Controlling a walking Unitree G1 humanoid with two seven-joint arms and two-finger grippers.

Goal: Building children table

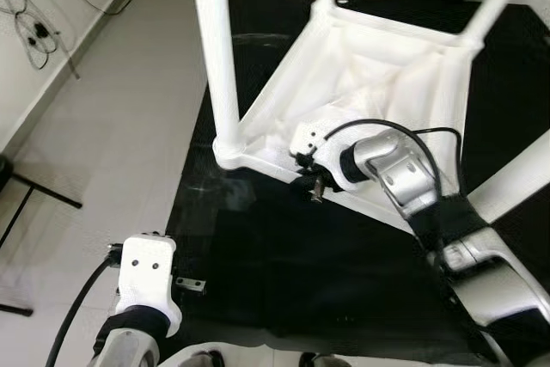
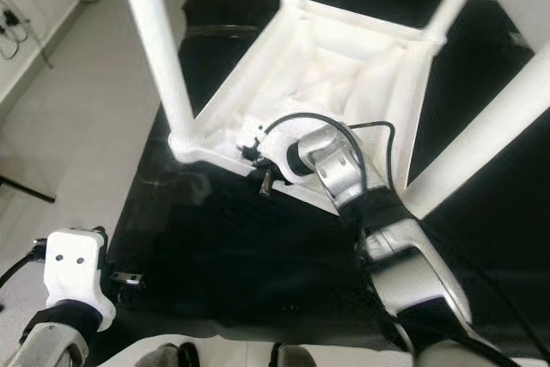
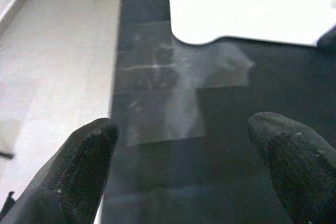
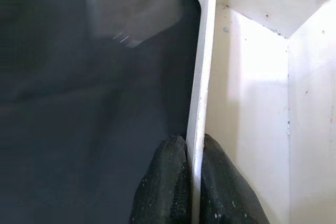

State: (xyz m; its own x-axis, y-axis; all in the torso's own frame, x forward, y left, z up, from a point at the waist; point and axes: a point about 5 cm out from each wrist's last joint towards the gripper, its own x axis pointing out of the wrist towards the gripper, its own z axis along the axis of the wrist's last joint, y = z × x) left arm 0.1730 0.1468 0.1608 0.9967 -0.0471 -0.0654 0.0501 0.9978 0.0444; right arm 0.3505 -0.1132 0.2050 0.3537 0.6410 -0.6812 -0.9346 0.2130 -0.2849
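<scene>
- Lying upside down on a black mat point(image 1: 284, 272), the white children's table point(image 1: 378, 66) has its underside facing up and its legs pointing toward my head camera.
- One thick leg point(image 1: 215, 49) rises from the near left corner, two thinner-looking ones stand at the far corners, and a fourth point(image 2: 481, 139) slants out on the right.
- I have the right gripper point(image 4: 195, 177) at the table's near edge, close to that left corner, its two black fingers point(image 4: 165, 182) pressed together on the thin white rim point(image 4: 202, 66) (one finger outside, one inside the frame).
- My left gripper point(image 3: 184, 156) hovers low over the mat's near left edge, fingers spread wide with nothing between them; its white wrist housing point(image 1: 148, 277) shows in the head view.
- A small metal bracket point(image 1: 191, 284) on the same gripper shows just beside that wrist.
- Pale floor point(image 1: 103, 126) lies to the left of the mat, with loose cables point(image 1: 34, 32) along the wall.
</scene>
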